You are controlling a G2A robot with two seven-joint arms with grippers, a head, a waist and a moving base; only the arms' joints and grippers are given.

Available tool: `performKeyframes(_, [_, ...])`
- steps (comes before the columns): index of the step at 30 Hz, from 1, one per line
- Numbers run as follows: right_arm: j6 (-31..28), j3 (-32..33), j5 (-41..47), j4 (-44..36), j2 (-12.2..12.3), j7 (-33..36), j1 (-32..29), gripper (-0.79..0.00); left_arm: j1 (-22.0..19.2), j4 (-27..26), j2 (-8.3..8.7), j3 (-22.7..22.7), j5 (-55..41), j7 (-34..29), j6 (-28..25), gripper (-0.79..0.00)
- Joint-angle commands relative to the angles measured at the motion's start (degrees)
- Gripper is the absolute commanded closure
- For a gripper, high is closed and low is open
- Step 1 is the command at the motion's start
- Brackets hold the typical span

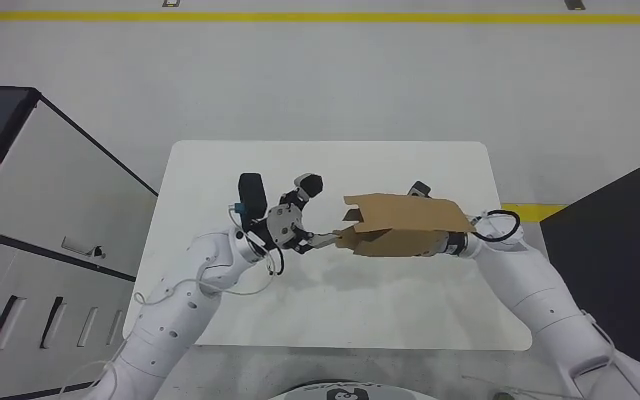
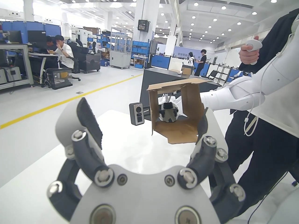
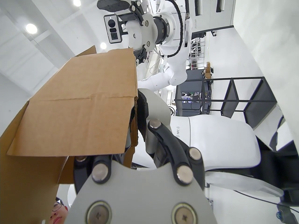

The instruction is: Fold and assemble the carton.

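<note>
- Left gripper [image 2: 146, 120] is gaping wide, facing the open end of the carton [image 2: 190, 103], one fingertip just beside a projecting flap.
- Right gripper [image 3: 134, 123] is pinching a carton wall, holding it above the table [image 1: 400, 310].
- Folding well is probably calling for pressing that flap inward along its crease.

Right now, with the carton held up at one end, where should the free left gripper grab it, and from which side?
I'd pinch a side wall of the carton at its open end, which faces the open left gripper. Come straight along the tube, one finger inside and one outside: the wall is thin, stands upright, and the right gripper holds the far end.
</note>
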Motion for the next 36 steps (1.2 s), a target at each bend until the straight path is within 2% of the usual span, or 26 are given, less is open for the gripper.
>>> performKeyframes(1, [0.5,-0.6,0.7,0.1,0.1,0.0,0.4,0.0,-0.5,-0.2,-0.07,-0.1,0.4,-0.4,1.0,-0.785])
performKeyframes(9, [0.5,-0.7,0.6,0.0,0.2,-0.9,0.3,0.0,-0.1,-0.3,-0.11,-0.1,-0.5,-1.1,2.1,-0.785])
performKeyframes(19, [1.4,-0.7,-0.3,0.7,-0.1,0.0,0.1,0.0,1.2,-3.0,0.88,-3.2,-9.4,-15.6,2.7,-0.785])
performKeyframes(25, [1.4,-0.7,-0.3,0.7,-0.1,0.0,0.1,0.0,1.1,-3.9,0.99,-3.9,-8.6,-15.2,2.1,-0.785])
performKeyframes(27, [1.8,-0.8,-0.8,-0.4,-0.2,-1.9,-0.5,0.0,1.7,-4.3,0.93,-3.8,-9.0,-15.7,4.1,-0.785])
performKeyframes(36, [2.1,-0.5,-1.8,-1.3,-0.4,-2.0,-1.1,0.0,2.6,-5.7,1.36,-4.5,-13.7,-23.2,5.5,-0.785])
